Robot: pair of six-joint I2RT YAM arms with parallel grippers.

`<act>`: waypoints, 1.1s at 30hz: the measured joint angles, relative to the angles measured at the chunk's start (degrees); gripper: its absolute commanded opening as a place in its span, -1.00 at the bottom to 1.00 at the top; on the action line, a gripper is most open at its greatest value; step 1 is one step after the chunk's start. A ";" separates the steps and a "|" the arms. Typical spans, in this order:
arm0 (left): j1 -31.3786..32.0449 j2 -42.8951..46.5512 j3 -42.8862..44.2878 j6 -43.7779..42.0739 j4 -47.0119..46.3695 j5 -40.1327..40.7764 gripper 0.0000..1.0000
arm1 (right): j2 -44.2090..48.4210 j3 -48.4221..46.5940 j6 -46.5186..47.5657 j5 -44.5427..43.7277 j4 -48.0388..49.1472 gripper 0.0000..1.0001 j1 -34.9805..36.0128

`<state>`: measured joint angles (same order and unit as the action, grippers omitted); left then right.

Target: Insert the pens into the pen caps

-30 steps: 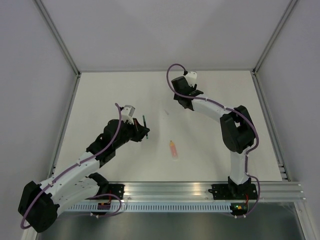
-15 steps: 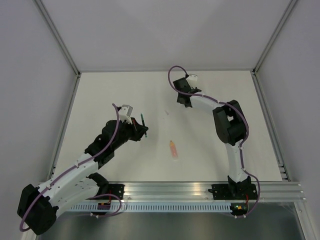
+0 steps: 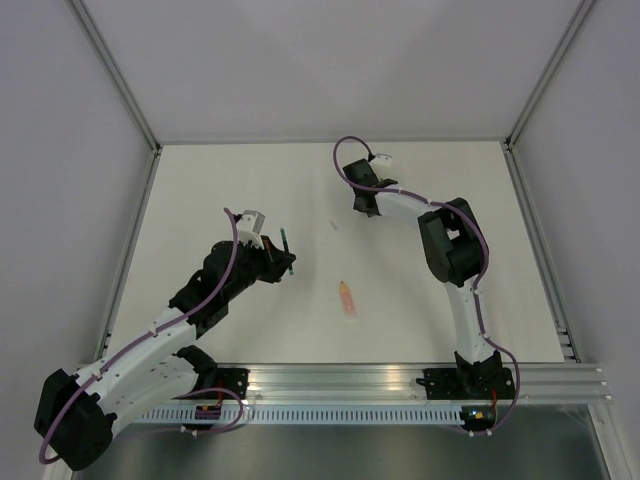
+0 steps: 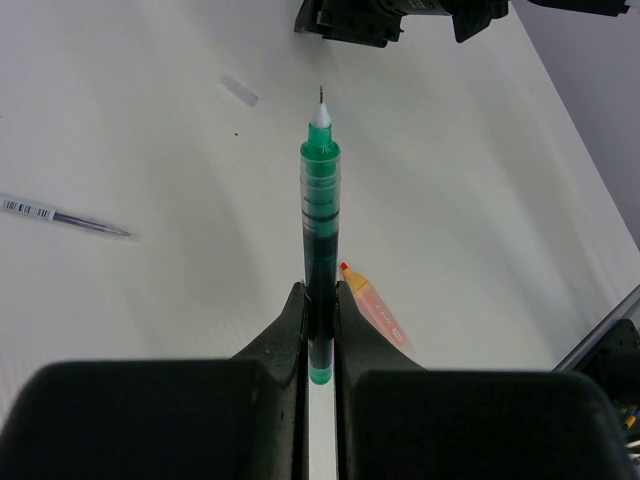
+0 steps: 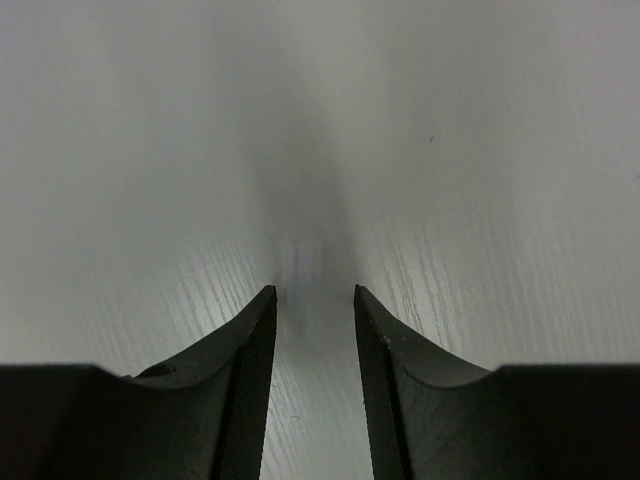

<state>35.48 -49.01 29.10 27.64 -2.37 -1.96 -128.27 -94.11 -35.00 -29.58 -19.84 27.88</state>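
Grip: left end effector pinched dark green pen near its rear, nib pointing away | orange pen lay on surface just right of its fingers | right end effector spread, clear pen cap between, close over surface

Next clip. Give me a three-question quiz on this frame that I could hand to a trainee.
1. True or false: the left tool grips the green pen, and the pen's tip is bare.
2. Which of these lies on the table between the arms? A: orange pen. B: scissors. C: ruler.
3. Fill in: the right tool, low over the table, has its jaws ____ with a clear pen cap between them.

Key: 1 true. 2 A. 3 apart.
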 measured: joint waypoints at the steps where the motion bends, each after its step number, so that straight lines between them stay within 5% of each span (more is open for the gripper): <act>1: 0.00 0.00 -0.02 0.00 0.00 0.00 -0.95 | -0.04 -0.04 -0.13 0.09 -0.11 -0.19 0.00; 8: 0.00 0.02 -0.04 0.00 0.00 0.00 -0.95 | -0.59 -1.22 -0.35 0.83 -1.09 -0.41 -0.04; 19: 0.00 0.76 -0.04 0.00 0.02 0.00 -0.95 | -1.40 -2.71 -0.39 2.71 -1.29 -0.43 -0.81; 28: 0.00 0.76 -0.04 0.00 0.02 0.00 -0.95 | -1.46 -2.86 0.33 2.80 -1.62 -0.95 -0.92; 33: 0.00 0.48 -0.04 0.00 0.00 0.17 -0.95 | -0.26 -0.87 1.33 2.97 -0.92 -1.00 -0.92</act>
<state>35.48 -48.53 29.06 27.64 -2.37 -1.78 -128.53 -94.98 -33.67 -26.61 -20.75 26.96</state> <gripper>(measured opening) 0.072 0.200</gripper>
